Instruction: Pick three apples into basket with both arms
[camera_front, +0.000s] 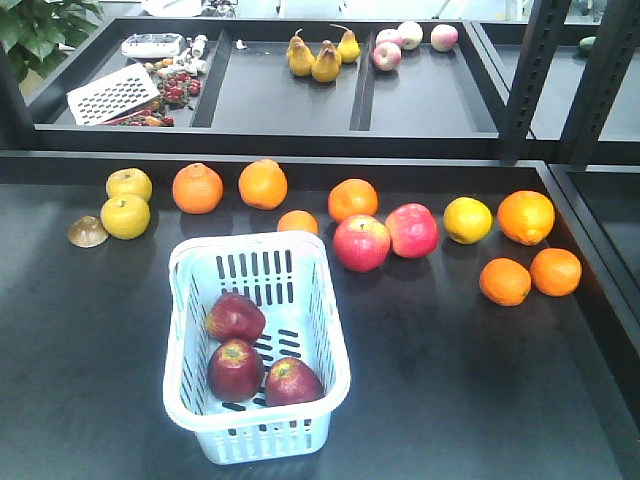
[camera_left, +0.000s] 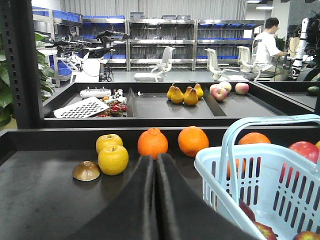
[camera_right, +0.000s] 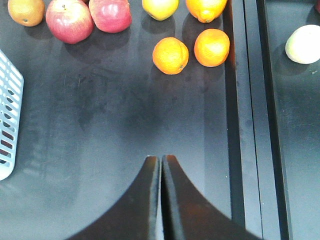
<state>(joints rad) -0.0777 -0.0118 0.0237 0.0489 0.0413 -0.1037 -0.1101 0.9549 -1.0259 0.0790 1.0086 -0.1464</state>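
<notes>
all three dark apples (camera_front: 236, 318) (camera_front: 235, 369) (camera_front: 293, 383) lie in the basket (camera_front: 190, 300) near the surface's front edge. left tool (camera_left: 156, 162) and right tool (camera_right: 161, 161) are clenched, empty. judged done: keep both clear of the basket.

Three dark red apples (camera_front: 250, 355) in pale blue slotted basket (camera_front: 195, 290), on black table (camera_front: 480, 390).

Lower centre of frame, the pale basket (camera_front: 190, 290) sits on the dark table (camera_front: 480, 400) with three dark red apples (camera_front: 235, 318) inside it, two of them side by side at the near end. Oranges (camera_front: 197, 188) line up across the middle; pears (camera_front: 325, 63) sit top centre.
</notes>
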